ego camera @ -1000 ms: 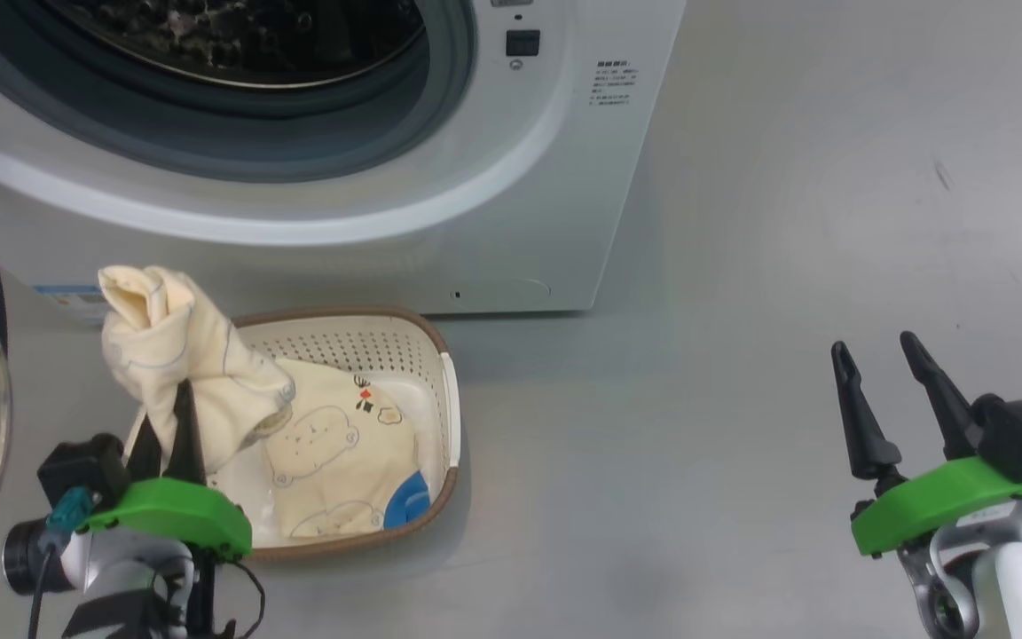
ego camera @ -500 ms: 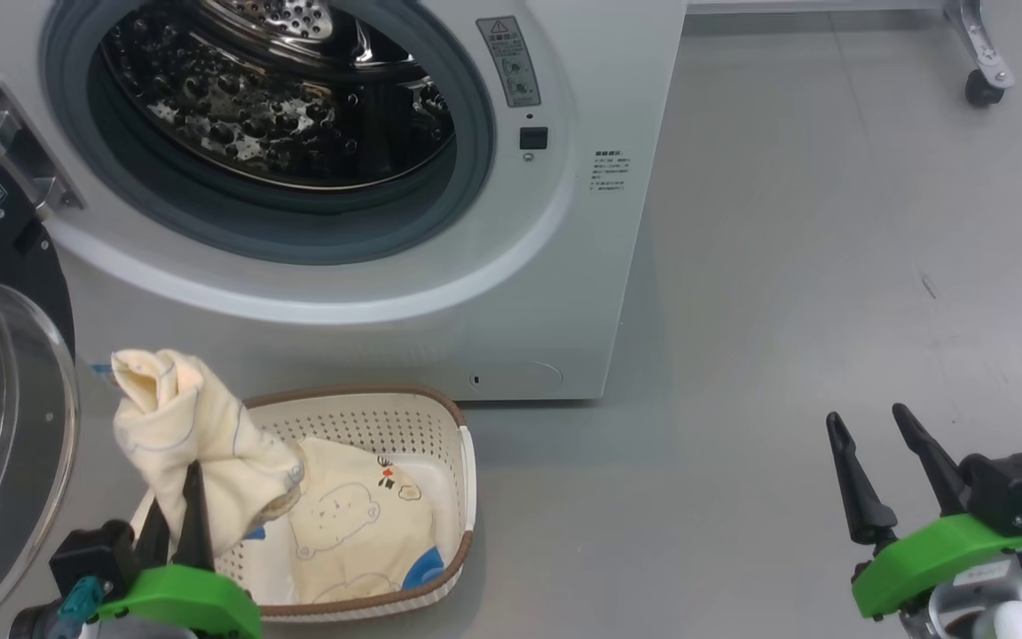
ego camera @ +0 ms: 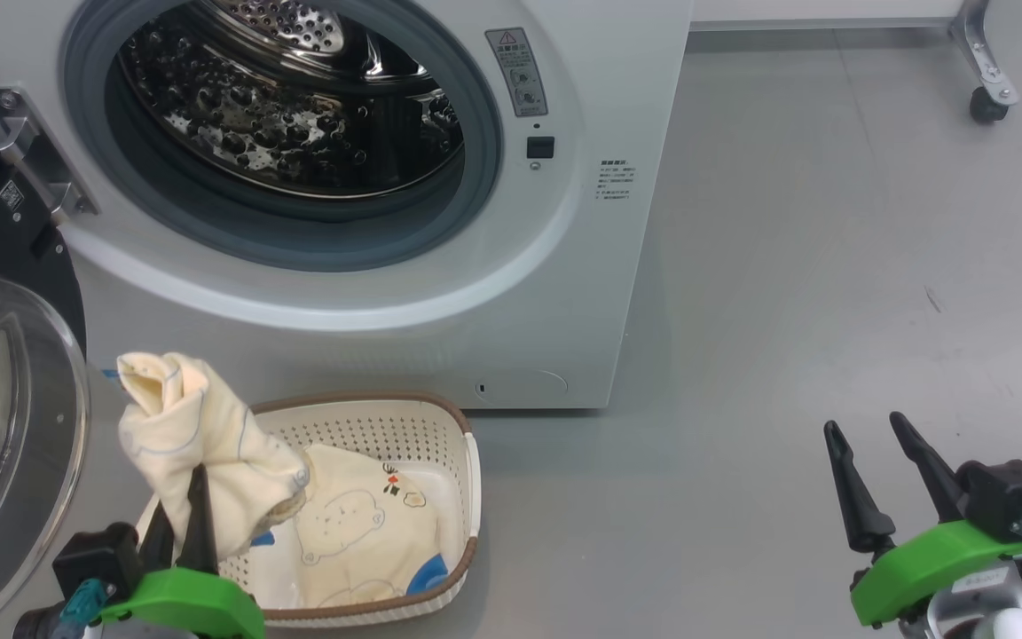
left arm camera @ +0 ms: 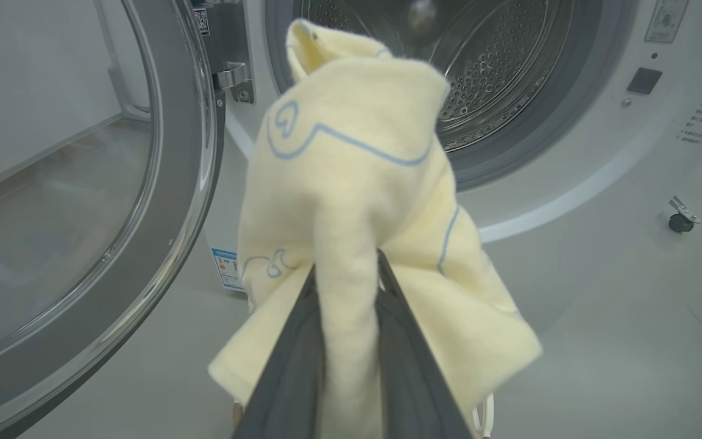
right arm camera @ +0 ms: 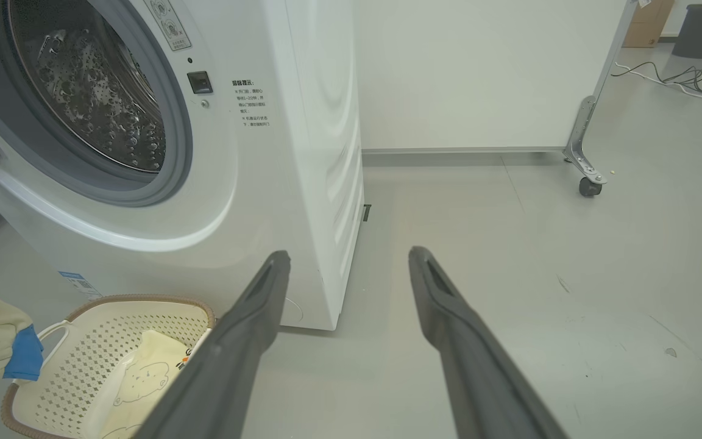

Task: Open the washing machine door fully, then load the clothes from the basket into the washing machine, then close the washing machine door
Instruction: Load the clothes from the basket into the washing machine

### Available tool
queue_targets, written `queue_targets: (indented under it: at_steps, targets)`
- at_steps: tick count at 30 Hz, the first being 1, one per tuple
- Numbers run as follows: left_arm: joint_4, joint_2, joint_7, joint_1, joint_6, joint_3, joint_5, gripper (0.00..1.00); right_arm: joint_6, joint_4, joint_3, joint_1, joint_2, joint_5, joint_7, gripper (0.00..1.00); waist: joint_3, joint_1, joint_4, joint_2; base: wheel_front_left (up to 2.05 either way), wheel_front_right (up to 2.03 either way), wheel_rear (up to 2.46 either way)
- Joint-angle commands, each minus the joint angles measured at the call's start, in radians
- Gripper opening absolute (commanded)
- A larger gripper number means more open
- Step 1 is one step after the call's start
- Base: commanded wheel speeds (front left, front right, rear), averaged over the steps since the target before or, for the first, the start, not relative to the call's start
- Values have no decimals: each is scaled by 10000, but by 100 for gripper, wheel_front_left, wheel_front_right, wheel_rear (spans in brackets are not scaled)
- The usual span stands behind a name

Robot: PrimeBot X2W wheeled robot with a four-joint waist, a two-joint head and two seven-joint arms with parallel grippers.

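The left pincer (ego camera: 183,506) is clenched on a pale yellow garment (ego camera: 200,435), which stands bunched above its fingertips, in front of the washing machine (ego camera: 564,293) and below its opening. The basket (ego camera: 360,401) sits on the floor (ego camera: 786,311) against the foot of the washing machine, with another bear-print garment (ego camera: 369,524) and a blue piece (ego camera: 427,575) lying in it. The washing machine door (ego camera: 5,417) is swung open on the hinge side of the washing machine. The right pincer (ego camera: 864,422) hangs released, fingers spread and holding nothing, well out past the washing machine's other side.

The left wrist view gives the grip itself: a fold of the garment is nipped between the two fingers, with blue outline stitching across the cloth. The steel drum (left arm camera: 497,67) lies beyond it, and the hinge (left arm camera: 235,79) and blue label (left arm camera: 226,268) are beside the open door. The right wrist view gives the held garment's other face, with a bear print and a blue fabric edge (right arm camera: 22,353). It also shows the washing machine's side panel and a caster (right arm camera: 588,186) on a frame well away from the washing machine.

Against the head view a second earlier, the whole picture has shifted, so the camera has moved and now takes in the drum and hinge. The garment keeps its place over the basket's corner nearest the door, and both pincers look unchanged.
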Motion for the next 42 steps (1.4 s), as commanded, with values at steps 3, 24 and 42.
queue_targets:
  at_steps: [3, 24, 42]
  targets:
    - [-367, 273, -44, -203, 75, 276, -67, 0, 0, -398, 255, -192, -154, 39, 40, 100, -53, 1, -19, -1, 0, 0, 0]
    - [-584, 422, 128, -941, 122, -17, -13, 0, 0, -413, 435, -307, -154, 117, -14, 100, 304, 1, -316, -1, 0, 0, 0]
    - [1441, 1807, 2347, -5509, -660, -31, -116, 0, 0, 287, 1385, -1365, -154, 928, -846, 100, 2641, 1, -2534, -1, 0, 0, 0]
